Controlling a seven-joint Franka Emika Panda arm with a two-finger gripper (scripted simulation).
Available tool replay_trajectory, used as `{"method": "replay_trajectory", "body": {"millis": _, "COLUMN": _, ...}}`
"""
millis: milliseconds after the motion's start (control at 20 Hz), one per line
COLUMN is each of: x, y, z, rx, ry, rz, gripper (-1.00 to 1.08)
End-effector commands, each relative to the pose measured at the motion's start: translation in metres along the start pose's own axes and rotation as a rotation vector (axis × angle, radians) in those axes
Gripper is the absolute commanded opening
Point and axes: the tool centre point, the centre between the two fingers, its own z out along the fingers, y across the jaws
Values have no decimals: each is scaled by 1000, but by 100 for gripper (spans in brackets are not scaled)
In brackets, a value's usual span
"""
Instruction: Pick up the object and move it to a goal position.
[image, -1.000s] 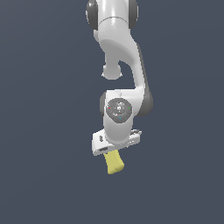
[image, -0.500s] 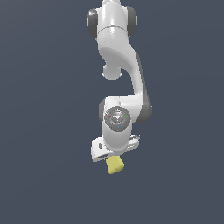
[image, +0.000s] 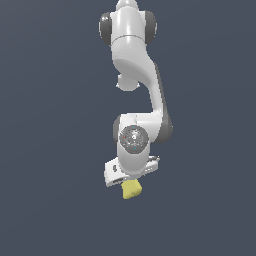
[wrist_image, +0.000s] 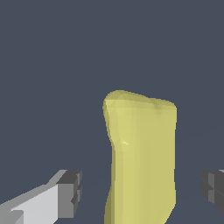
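The object (image: 131, 190) is a small yellow pillow-like block that pokes out just below the white hand in the exterior view. My gripper (image: 130, 180) sits directly over it, and the hand hides its fingers in that view. In the wrist view the object (wrist_image: 142, 157) stands between the two dark fingertips (wrist_image: 71, 192), with a visible gap to each. My gripper (wrist_image: 142, 192) is open and straddles the block without touching it.
A plain dark grey-blue surface (image: 50, 150) fills the surroundings in both views. The white arm (image: 132, 50) rises above the hand toward the top of the exterior view. Nothing else shows.
The hand has come down over the yellow block, so less of the block shows beneath it. The block itself has stayed in place.
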Motion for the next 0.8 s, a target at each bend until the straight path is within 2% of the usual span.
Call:
{"method": "replay_trajectory", "body": {"millis": 0, "x": -1, "y": 0, "z": 13, "rx": 0, "ry": -1, "rz": 0, "gripper": 100}}
{"method": "replay_trajectory", "body": {"millis": 250, "x": -1, "y": 0, "z": 37, "rx": 0, "ry": -1, "rz": -1, "gripper": 100}}
{"method": "replay_trajectory", "body": {"millis": 550, "x": 0, "y": 0, "z": 38, "rx": 0, "ry": -1, "rz": -1, "gripper": 100}}
{"method": "replay_trajectory", "body": {"millis": 600, "x": 0, "y": 0, "z": 38, "rx": 0, "ry": -1, "rz": -1, "gripper": -100}}
{"method": "replay_trajectory", "body": {"millis": 750, "x": 0, "y": 0, "z": 38, "rx": 0, "ry": -1, "rz": -1, "gripper": -100}}
